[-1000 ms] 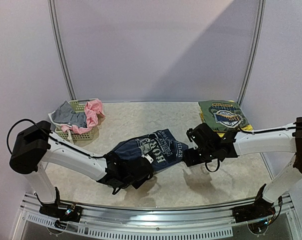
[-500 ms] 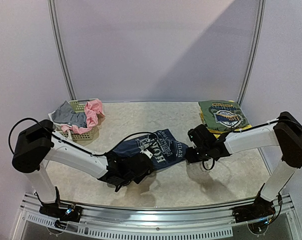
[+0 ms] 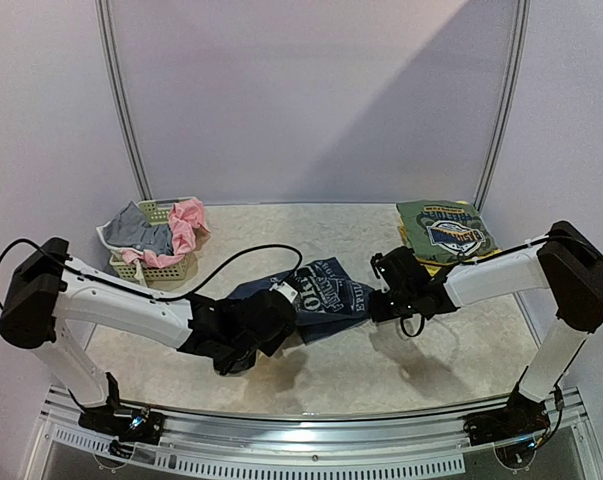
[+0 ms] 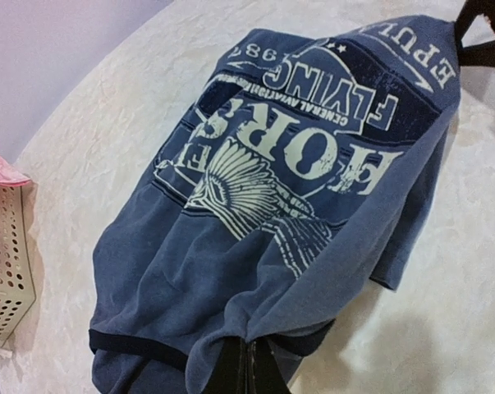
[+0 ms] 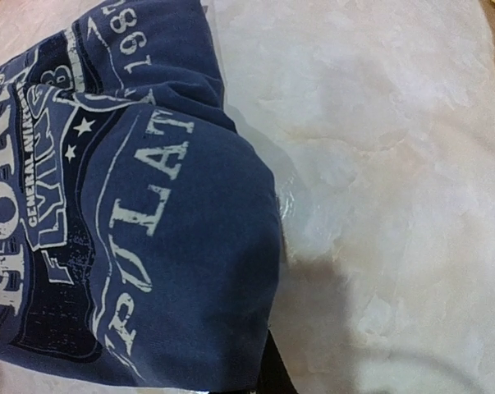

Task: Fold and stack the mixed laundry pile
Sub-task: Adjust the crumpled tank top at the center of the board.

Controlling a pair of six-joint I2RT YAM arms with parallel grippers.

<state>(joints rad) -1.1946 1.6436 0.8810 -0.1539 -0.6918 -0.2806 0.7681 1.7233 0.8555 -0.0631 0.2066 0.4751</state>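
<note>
**Stage, judged:** middle of task; no finished fold yet on the garment in hand.

**Done:** folded stack [image 3: 451, 242] at far right of table [image 3: 281, 230]. Green printed tee [image 3: 443, 226] on top, yellow edge [image 3: 489, 256] showing beneath. Two pieces countable, any further ones hidden.

**In hand:** navy printed tee [image 3: 326, 292], one, at table centre, print upward, slung between the two arms.
- Left gripper [image 4: 249, 367]: fingers pressed together on a bunched edge of the tee.
- Right gripper [image 5: 272, 373]: closed on the opposite edge, pinch mostly hidden under cloth.

**Left to do:** basket [image 3: 161, 268], one, far left, well apart from the tee.
- Grey piece [image 3: 136, 230], one, on the basket.
- Pink piece [image 3: 186, 226], one, beside the grey.
- Pale scrap possibly also there, too small to confirm.

**Grippers:** two.
</note>
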